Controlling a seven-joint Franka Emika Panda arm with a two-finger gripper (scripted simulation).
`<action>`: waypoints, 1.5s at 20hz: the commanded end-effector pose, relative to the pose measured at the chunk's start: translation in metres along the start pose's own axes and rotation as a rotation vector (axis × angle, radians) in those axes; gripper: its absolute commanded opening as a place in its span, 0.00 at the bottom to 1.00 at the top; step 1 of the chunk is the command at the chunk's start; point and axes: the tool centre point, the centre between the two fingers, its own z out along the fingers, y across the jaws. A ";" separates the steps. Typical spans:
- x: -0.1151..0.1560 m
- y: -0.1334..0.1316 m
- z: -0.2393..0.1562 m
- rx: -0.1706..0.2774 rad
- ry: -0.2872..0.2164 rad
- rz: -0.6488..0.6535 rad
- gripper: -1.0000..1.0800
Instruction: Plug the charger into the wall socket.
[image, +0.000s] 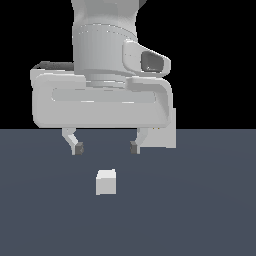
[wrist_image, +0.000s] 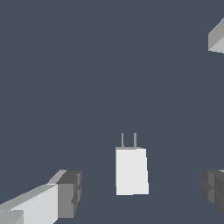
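On dark slate table (image: 210, 210), white charger (image: 106, 181) lying free at six o'clock below wide-spread gripper (image: 105, 148), wall socket (image: 167, 131) partly hidden at three o'clock.

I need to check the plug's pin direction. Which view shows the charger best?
The wrist view: the charger appears large, its two prongs visible at one end. The exterior view shows the charger only as a small plain white block below the open gripper.
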 end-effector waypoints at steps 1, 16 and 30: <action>-0.002 -0.001 0.002 0.000 0.006 -0.003 0.96; -0.010 -0.001 0.033 0.000 0.007 -0.004 0.96; -0.014 -0.001 0.052 0.000 0.008 -0.004 0.00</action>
